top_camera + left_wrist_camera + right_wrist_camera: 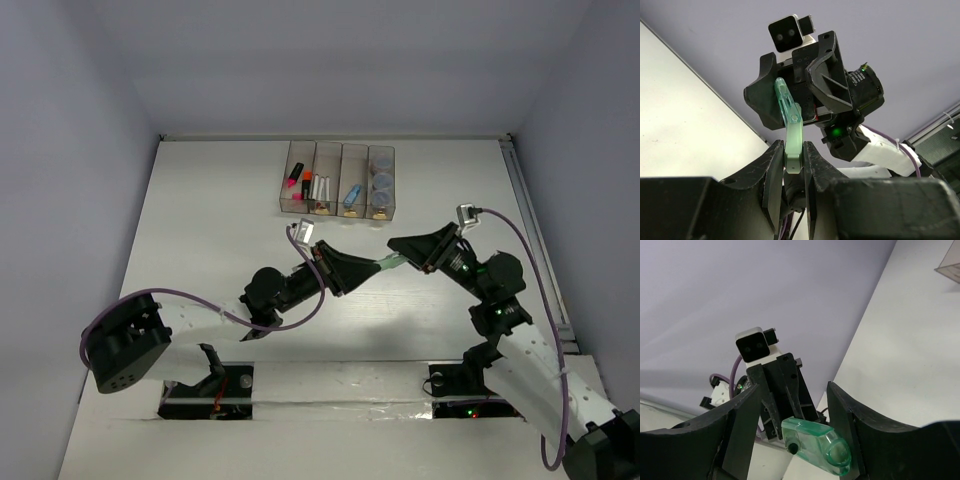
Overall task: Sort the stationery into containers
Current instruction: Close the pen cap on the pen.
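Observation:
My left gripper (358, 270) is shut on the base of a pale green marker (389, 264) and holds it above the table, pointing right. My right gripper (399, 257) is open, its jaws on either side of the marker's cap end without touching it. In the left wrist view the marker (792, 127) rises from my left gripper (792, 146) into the right gripper (791, 82). In the right wrist view the translucent cap (817, 444) sits between the spread jaws of the right gripper (794, 390). The containers (337, 213) hold highlighters (298, 184), white pens (320, 190), a light blue marker (352, 196) and pots (381, 184).
The row of bins stands at the back middle of the white table (220, 230), and one bin corner (950, 267) shows in the right wrist view. Purple cables (200, 305) loop by the left arm. A rail (530, 220) runs along the table's right edge.

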